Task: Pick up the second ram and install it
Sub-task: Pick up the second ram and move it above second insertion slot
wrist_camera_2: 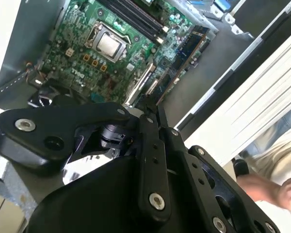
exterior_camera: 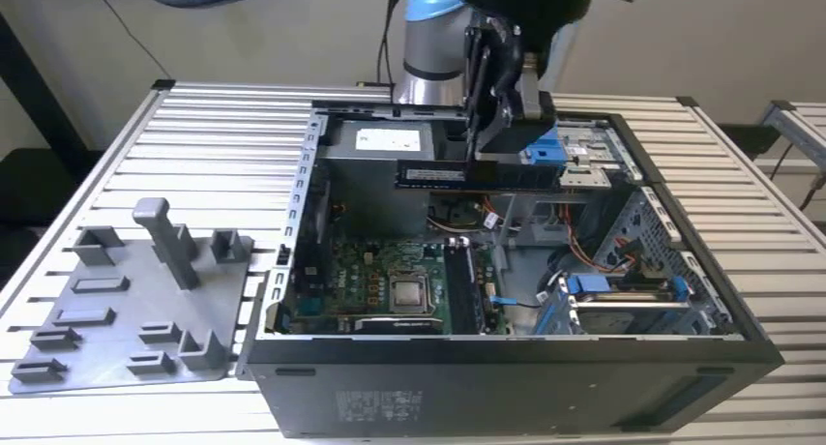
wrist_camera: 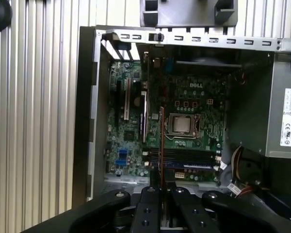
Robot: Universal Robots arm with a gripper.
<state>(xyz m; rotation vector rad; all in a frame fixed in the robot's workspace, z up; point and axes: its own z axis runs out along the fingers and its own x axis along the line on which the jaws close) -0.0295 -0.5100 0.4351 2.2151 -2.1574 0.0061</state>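
Your fingers (wrist_camera: 148, 204) are clamped tight on the ram (exterior_camera: 452, 174), held level over the open case (exterior_camera: 516, 368). In the exterior view, the tray (exterior_camera: 116, 310) sits at nine o'clock of it on the slatted tabletop (exterior_camera: 207, 145); pale wall (exterior_camera: 258, 29) behind.

A plain cream wall (exterior_camera: 258, 39) is running across the top of the exterior view, taking soft, even light. Below it a ribbed aluminium table (exterior_camera: 181, 145) is spreading over the middle and lower frame, and a second slatted metal surface (exterior_camera: 803, 126) is poking in at the right edge.
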